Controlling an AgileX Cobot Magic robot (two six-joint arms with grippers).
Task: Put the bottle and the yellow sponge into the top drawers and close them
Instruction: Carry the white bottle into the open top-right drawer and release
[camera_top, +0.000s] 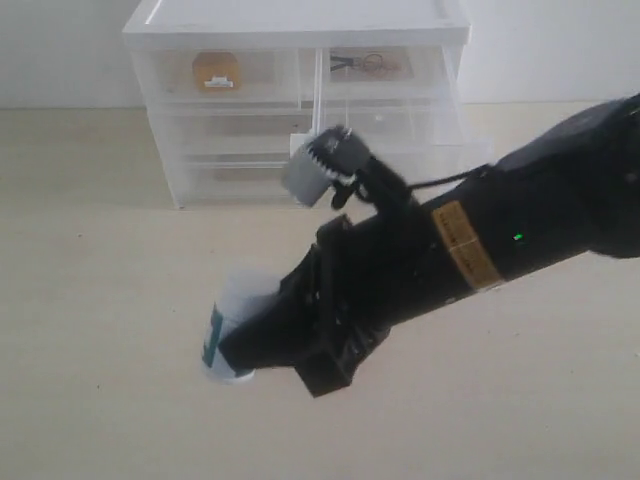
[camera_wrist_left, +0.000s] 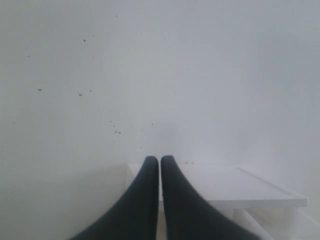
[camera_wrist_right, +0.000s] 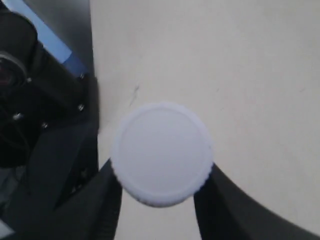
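The bottle (camera_top: 225, 335), white with a teal label, is at the table's front left, and it is lifted off the table. My right gripper (camera_top: 252, 338) reaches across to it from the right. In the right wrist view its white ribbed cap (camera_wrist_right: 161, 152) sits between the two black fingers of the right gripper (camera_wrist_right: 160, 171), which press on both sides. The left gripper (camera_wrist_left: 159, 160) is shut and empty, facing a white wall above the cabinet top (camera_wrist_left: 250, 192). A yellow-orange block (camera_top: 216, 72) shows through the left top drawer (camera_top: 270, 75); I cannot tell if it is the sponge.
The white cabinet (camera_top: 300, 20) stands at the back against the wall. A dark metal item (camera_top: 362, 63) lies in the right top drawer (camera_top: 430, 70). A grey block (camera_top: 318, 167) on the right arm hangs in front of the lower drawers.
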